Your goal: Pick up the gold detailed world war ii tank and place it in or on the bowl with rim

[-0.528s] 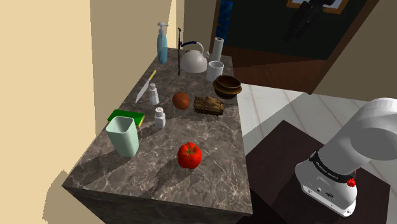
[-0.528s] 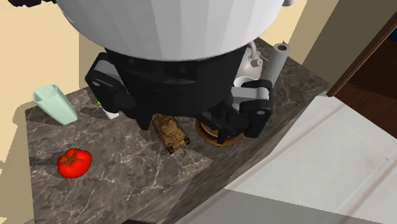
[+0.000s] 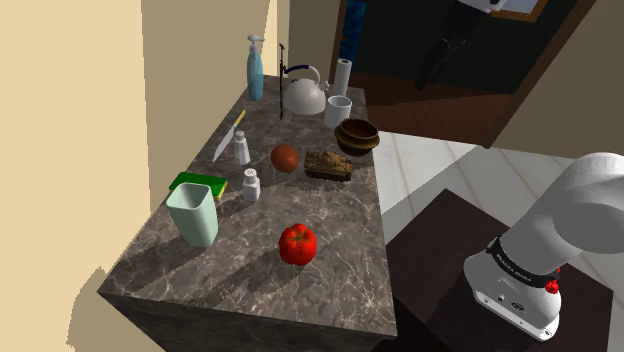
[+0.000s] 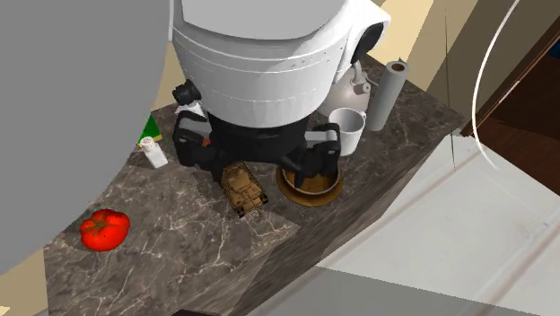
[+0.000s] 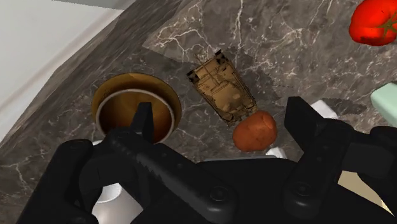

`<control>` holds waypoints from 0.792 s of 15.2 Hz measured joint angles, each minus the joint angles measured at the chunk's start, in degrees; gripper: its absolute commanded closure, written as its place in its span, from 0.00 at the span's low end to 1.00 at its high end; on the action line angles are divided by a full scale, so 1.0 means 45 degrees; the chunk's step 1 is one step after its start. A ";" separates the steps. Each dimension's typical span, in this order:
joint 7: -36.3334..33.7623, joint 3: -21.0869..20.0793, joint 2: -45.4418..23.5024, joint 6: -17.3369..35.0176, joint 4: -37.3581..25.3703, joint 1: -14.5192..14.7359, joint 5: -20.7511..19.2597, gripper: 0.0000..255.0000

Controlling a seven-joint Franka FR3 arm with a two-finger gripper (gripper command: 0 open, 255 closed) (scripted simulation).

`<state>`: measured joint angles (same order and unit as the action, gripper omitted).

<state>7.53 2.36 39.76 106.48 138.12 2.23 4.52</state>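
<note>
The gold-brown tank (image 3: pixel 328 166) rests on the dark marble counter (image 3: pixel 330 225), just beside the brown wooden bowl with a rim (image 3: pixel 357 135). In the wrist view the tank (image 5: pixel 221 88) lies straight ahead between my fingers, with the bowl (image 5: pixel 133 108) behind one finger (image 5: pixel 143 124). My gripper (image 5: pixel 221 105) hangs above them, open and holding nothing. In the second exterior view its black hand (image 4: pixel 256 148) hovers over the tank (image 4: pixel 244 187) and the bowl (image 4: pixel 310 187).
A brown ball (image 3: pixel 285 158) sits close to the tank on the side away from the bowl. A tomato (image 3: pixel 297 243), pale green cup (image 3: pixel 194 213), two shakers (image 3: pixel 251 185), a knife (image 3: pixel 228 138), white mug (image 3: pixel 339 110), kettle (image 3: pixel 305 95) and paper roll (image 3: pixel 343 75) share the counter.
In the second exterior view the arm has swung and the hand looks smaller, further from the camera and nearer the counter. The tank, bowl and other things lie as before.
</note>
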 measured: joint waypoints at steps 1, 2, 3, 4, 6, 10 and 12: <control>0.0262 0.0051 -0.0328 0.0464 0.0169 0.0104 0.0036 0.00; 0.0528 0.0105 -0.0621 0.0871 0.0305 0.0205 0.0070 0.00; 0.0828 0.0180 -0.1004 0.1368 0.0455 0.0305 0.0109 0.00; 0.1031 0.0180 -0.1327 0.1714 0.0495 0.0436 0.0178 0.00; 0.1618 0.0306 -0.2072 0.2611 0.0710 0.0647 0.0292 0.00; 0.2595 0.0354 -0.3593 0.4055 0.0733 0.1175 0.0637 0.00; 0.3245 0.0456 -0.4504 0.4881 0.0731 0.1402 0.0855 0.00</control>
<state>22.13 4.41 19.49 128.44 141.41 8.54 8.37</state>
